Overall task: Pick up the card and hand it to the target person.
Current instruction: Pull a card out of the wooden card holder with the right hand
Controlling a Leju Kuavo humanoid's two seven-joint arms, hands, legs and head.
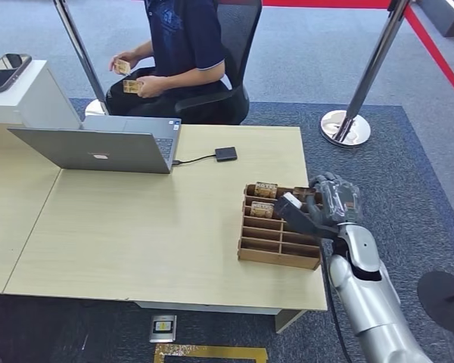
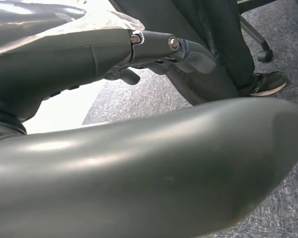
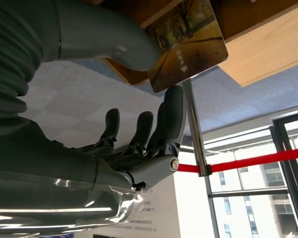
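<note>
A wooden card rack stands at the table's right front corner with cards upright in its far slots. My right hand is at the rack's far right corner. In the right wrist view it pinches a card with an autumn-tree picture between the thumb and a fingertip, right against the rack's wooden edge. A seated person beyond the table holds cards in both hands. My left hand hangs over the carpet, holding nothing.
An open laptop sits at the table's far left, cabled to a black drive. A phone lies on a white stand. A stanchion base stands on the carpet to the right. A person's shoe is near my left hand.
</note>
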